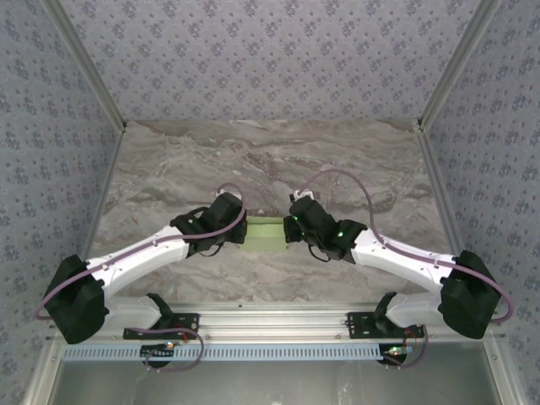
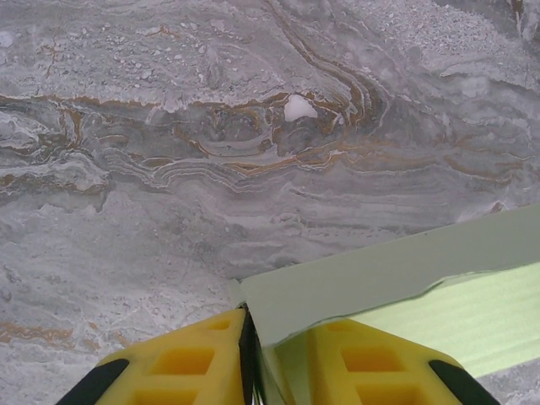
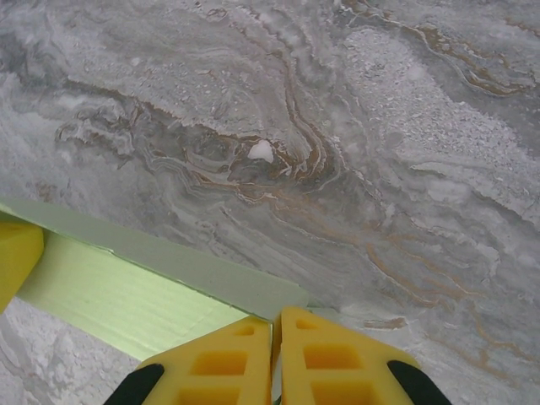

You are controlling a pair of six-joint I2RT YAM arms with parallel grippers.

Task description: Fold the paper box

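The paper box is pale light-green card, lying low over the marble table between my two grippers. My left gripper holds its left end. In the left wrist view the card's corner drops between the yellow fingers, and a flap covers the tip of the other finger. My right gripper holds the right end. In the right wrist view the paper box runs off to the left, and the gripper is pinched tight on its thin end edge.
The marble tabletop stretches beyond the box, enclosed by patterned walls on three sides. A small white chip marks the stone past the box. A yellow finger of the left gripper shows at the far end of the box.
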